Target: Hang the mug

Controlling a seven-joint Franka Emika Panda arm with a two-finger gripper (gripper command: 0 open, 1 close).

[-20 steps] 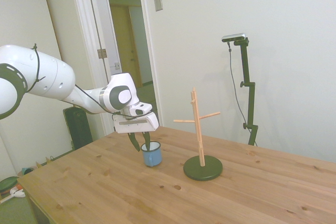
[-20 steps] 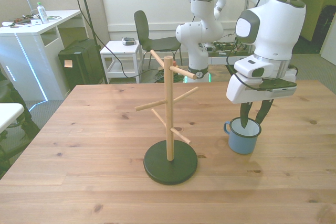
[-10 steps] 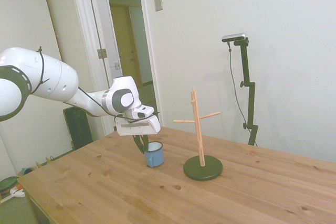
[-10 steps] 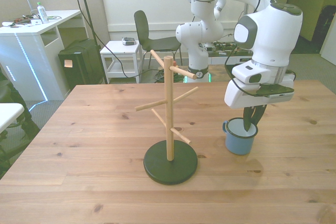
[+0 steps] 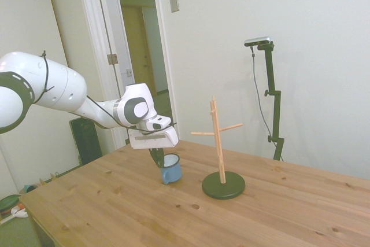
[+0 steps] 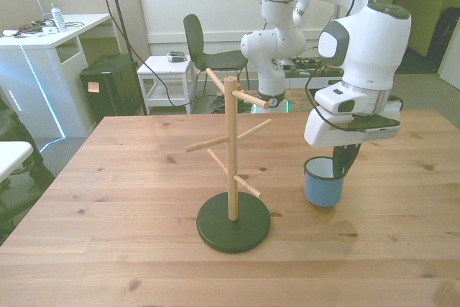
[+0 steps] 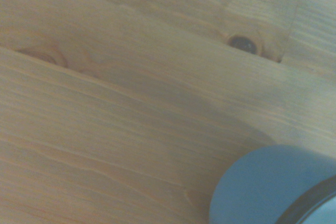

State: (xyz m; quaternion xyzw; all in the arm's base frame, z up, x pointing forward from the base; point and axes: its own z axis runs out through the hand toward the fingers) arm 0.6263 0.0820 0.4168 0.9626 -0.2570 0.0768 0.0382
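The gripper (image 6: 343,167) pinches the rim of the blue mug (image 6: 323,181), its dark fingers (image 6: 351,157) pressed together on the wall at the front view's right side of the cup. In the side view the mug (image 5: 170,169) tilts a little and its base seems just clear of the table (image 5: 277,212), though contact cannot be ruled out. The wrist view shows the mug's blue wall and dark rim (image 7: 273,187) above bare wood. The wooden peg stand (image 6: 231,156) rises from a dark round base (image 6: 233,224) just beside the mug, toward the front view's left, apart from it. Its pegs point out at several heights. Open table lies all round, with wide room toward the near edge and the front view's left
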